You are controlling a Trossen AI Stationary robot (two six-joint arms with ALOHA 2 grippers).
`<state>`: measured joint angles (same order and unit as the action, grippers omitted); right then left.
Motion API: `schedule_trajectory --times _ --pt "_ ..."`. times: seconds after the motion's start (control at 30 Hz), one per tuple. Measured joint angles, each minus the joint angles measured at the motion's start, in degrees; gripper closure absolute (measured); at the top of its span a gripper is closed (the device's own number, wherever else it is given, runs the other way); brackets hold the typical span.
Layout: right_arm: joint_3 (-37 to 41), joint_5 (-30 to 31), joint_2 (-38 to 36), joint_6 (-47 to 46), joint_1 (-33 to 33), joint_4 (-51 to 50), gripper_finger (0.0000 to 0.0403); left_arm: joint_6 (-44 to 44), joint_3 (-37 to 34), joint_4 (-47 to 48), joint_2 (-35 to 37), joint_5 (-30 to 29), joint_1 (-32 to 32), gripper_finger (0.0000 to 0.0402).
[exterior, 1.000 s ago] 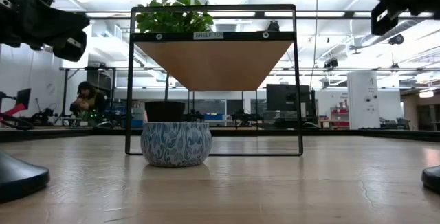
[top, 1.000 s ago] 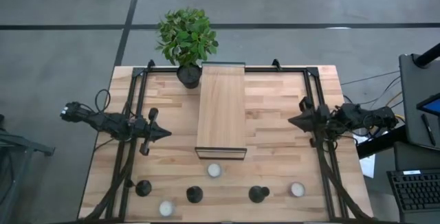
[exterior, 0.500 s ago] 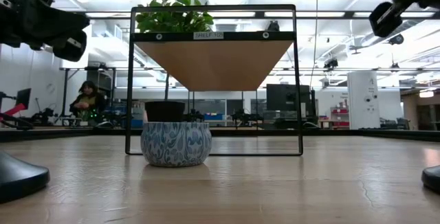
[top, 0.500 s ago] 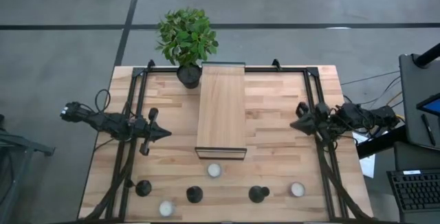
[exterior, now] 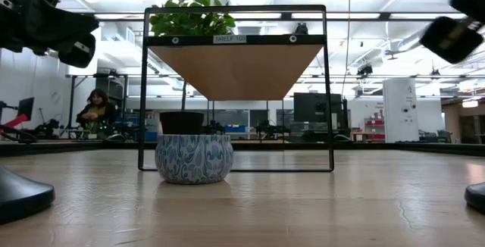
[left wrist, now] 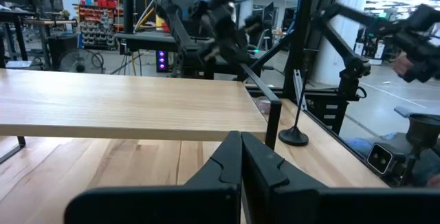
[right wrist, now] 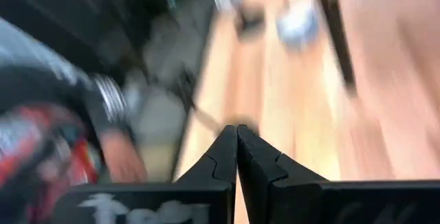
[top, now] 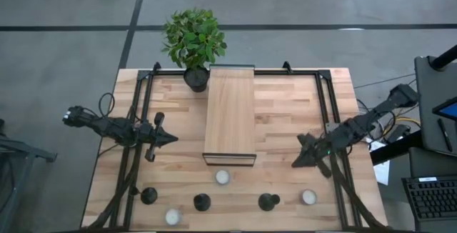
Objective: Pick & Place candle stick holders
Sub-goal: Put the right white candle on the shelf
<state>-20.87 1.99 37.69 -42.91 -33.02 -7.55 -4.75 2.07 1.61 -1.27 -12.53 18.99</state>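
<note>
Wooden surface (top: pixel 285 119), a raised wooden shelf (top: pixel 230 111) along its middle. Left gripper (top: pixel 170 139) hangs over the left side, jaws pressed together. Right gripper (top: pixel 296 163) over the right side, jaws likewise pressed together, holding nothing. We count three candle stick holders (top: pixel 202 203) near the front edge: small, black, round domed bases, upright, well apart.

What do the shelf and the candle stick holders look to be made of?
Shelf: pale wood board, visible grain, matte, in a thin black frame, probably metal. Candle stick holders: uniformly black, matte; metal or plastic, cannot tell from above.
</note>
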Motion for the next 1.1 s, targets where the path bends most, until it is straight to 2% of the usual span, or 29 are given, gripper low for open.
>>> schedule_trajectory --times 0.17,0.27,0.43,0.63,0.87,1.1 --pt "-10.12 -0.49 12.42 -11.66 -4.27 -23.47 0.0394 0.0 -0.02 -0.15 -0.01 0.0 0.01 0.0401" --pt "-14.54 -3.05 19.71 -18.06 -7.19 -31.21 0.0394 0.0 -0.02 -0.16 -0.01 0.0 0.0 0.0401" --pt "-20.85 -7.34 30.17 -22.34 -12.5 -32.76 0.0386 0.0 -0.03 -0.21 0.0 0.0 0.01 0.0401" --pt "-27.38 -9.79 39.3 -23.6 -15.7 -35.62 0.0338 0.0 -0.04 -0.24 0.0 0.0 0.0 0.0401" --pt "-31.02 -7.99 45.84 -22.0 -17.87 -42.85 0.0289 0.0 -0.04 -0.26 0.0 0.0 0.01 0.0401" --pt "-30.28 -7.84 48.67 -21.86 -19.14 -42.64 0.0286 0.0 -0.04 -0.28 -0.01 0.0 -0.01 0.0401"
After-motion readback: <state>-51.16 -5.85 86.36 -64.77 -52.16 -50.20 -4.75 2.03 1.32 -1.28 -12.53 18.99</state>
